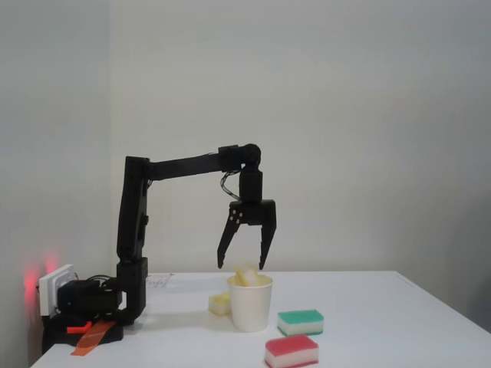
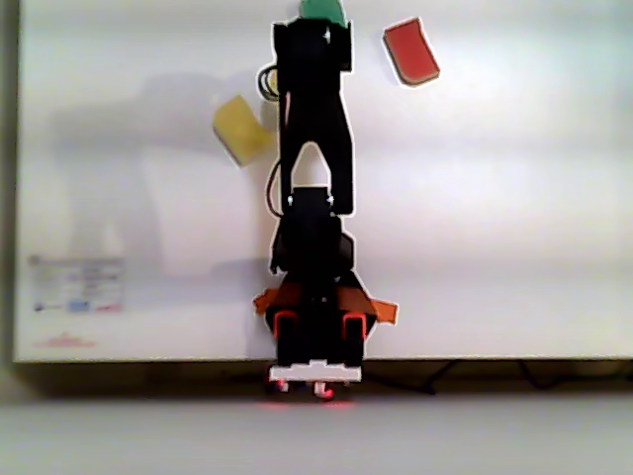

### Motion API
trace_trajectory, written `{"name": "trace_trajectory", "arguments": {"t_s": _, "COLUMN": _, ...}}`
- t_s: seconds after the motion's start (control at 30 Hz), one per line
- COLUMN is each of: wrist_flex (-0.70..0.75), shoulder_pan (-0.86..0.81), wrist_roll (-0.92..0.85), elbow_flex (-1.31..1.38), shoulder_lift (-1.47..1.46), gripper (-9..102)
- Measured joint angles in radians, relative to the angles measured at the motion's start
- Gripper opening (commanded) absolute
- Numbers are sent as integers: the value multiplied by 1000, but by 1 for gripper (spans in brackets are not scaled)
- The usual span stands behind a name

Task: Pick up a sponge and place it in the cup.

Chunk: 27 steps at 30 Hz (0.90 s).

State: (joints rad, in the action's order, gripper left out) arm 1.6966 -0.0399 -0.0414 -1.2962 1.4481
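In the fixed view the white paper cup [image 1: 251, 307] stands on the white table, right of the arm's base. The sponge [image 1: 247, 274], yellow and white, sits tilted in the cup with its top poking above the rim. My gripper [image 1: 242, 267] hangs straight above the cup, pointing down and open. Its fingertips straddle the sponge's top without closing on it. In the other view the black arm [image 2: 312, 148] reaches away from the camera and covers the cup and the sponge.
A pale yellow sponge [image 1: 219, 304] [image 2: 240, 131] lies just left of the cup. A green-topped sponge [image 1: 300, 322] [image 2: 321, 10] and a red-topped sponge [image 1: 291, 351] [image 2: 410, 51] lie to the right. The arm's base [image 1: 115, 303] sits at the table's left end.
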Motion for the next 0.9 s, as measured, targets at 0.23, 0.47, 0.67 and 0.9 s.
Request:
{"name": "trace_trajectory", "arguments": {"t_s": 0.23, "wrist_flex": 54, "shoulder_pan": -61, "wrist_roll": -98, "elbow_flex": 144, "shoulder_lift": 61, "gripper": 35}}
{"name": "trace_trajectory", "arguments": {"t_s": 0.47, "wrist_flex": 54, "shoulder_pan": -187, "wrist_roll": -236, "elbow_flex": -43, "shoulder_lift": 304, "gripper": 19}}
{"name": "trace_trajectory", "arguments": {"t_s": 0.67, "wrist_flex": 12, "shoulder_pan": -207, "wrist_roll": -210, "elbow_flex": -420, "shoulder_lift": 670, "gripper": 0}}
{"name": "trace_trajectory", "arguments": {"t_s": 0.9, "wrist_flex": -161, "shoulder_pan": -161, "wrist_roll": -187, "elbow_flex": -914, "shoulder_lift": 992, "gripper": 0}}
